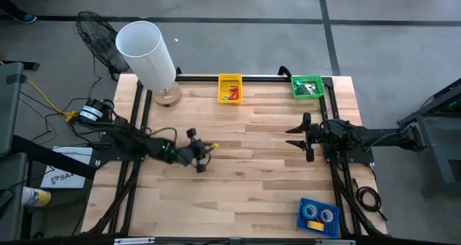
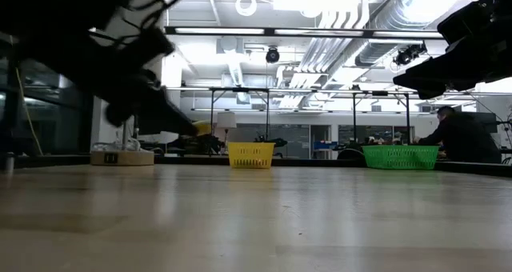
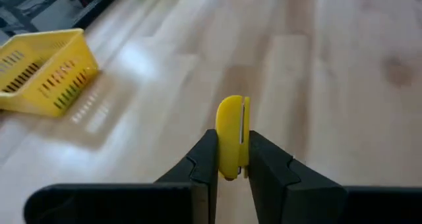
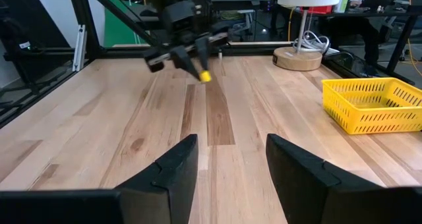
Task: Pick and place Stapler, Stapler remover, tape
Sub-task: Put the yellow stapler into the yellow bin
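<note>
My left gripper (image 1: 207, 148) hangs over the table's left middle, shut on a small yellow piece (image 3: 232, 137) that is rounded on top, with a pale seam along one edge. I cannot tell whether it is the stapler or the stapler remover. It also shows in the right wrist view as a yellow piece (image 4: 205, 76). Small red and green pieces lie in a yellow basket (image 1: 230, 88) at the far edge. Rolls of tape (image 1: 320, 214) lie in a blue tray (image 1: 302, 220) at the near right. At the table's right, my right gripper (image 4: 231, 148) is open, with nothing between its fingers. My left gripper pinches the yellow piece by its two flat sides (image 3: 224, 159) between its two fingers, at their free ends. The fingers slant a little downward, coming from the table's left. The piece stands on edge, its rounded end sticking out past the fingertips, and it is lifted clear of the table.
A lamp with a white shade (image 1: 146, 49) and a round wooden base (image 1: 167, 97) stands at the far left corner. A green basket (image 1: 307, 86) sits at the far right. Bare wood (image 1: 252, 187) lies across the middle and near side.
</note>
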You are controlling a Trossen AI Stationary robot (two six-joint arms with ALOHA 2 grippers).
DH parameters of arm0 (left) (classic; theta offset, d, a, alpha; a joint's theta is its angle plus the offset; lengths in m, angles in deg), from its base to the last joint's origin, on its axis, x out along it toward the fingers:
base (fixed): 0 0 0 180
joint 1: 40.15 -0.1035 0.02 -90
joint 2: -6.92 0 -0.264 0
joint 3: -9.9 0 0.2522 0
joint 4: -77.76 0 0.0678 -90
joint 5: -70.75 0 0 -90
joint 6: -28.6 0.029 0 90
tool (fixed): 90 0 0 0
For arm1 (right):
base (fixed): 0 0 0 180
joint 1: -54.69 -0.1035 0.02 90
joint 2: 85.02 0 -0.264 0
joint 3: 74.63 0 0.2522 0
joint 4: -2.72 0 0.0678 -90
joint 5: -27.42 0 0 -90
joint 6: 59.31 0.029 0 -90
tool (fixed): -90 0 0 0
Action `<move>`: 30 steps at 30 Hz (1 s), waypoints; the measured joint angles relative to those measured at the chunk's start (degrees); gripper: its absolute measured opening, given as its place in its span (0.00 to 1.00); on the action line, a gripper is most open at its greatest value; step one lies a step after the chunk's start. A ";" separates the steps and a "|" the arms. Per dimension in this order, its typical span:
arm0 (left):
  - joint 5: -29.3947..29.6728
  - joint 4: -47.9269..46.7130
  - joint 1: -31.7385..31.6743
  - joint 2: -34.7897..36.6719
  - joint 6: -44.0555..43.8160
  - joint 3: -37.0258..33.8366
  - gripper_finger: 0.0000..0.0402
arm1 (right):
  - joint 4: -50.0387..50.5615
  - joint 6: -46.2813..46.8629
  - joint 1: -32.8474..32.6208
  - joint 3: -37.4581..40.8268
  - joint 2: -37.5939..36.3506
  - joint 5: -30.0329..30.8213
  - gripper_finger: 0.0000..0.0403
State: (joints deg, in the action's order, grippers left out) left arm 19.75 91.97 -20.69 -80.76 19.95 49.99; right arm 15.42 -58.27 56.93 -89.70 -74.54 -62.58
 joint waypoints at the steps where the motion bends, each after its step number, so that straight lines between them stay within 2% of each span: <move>1: -1.31 1.14 -1.83 -0.01 1.30 0.00 0.13 | 0.00 0.00 0.01 0.00 0.00 -0.01 0.42; 4: -4.77 4.43 -7.38 0.00 5.21 0.12 0.13 | 0.00 0.00 0.01 0.00 -0.01 0.00 0.43; 11: -10.21 4.92 -19.36 0.00 11.89 5.03 0.13 | 0.00 0.00 0.00 0.00 0.00 -0.02 0.42; 18: -11.44 5.09 -30.10 -1.73 15.74 12.57 0.13 | 0.00 0.00 -0.02 0.00 0.00 -0.02 0.42; 24: -11.42 5.12 -36.99 -7.18 15.24 19.46 0.13 | 0.00 0.00 0.01 0.00 -0.02 0.00 0.43; 30: -10.97 1.31 -41.22 -14.76 9.34 26.22 0.13 | 0.00 0.00 0.01 0.00 -0.02 0.00 0.43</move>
State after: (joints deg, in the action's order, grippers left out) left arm 8.77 93.29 -61.90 -95.53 29.29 76.21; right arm 15.42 -58.27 56.93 -89.69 -74.56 -62.57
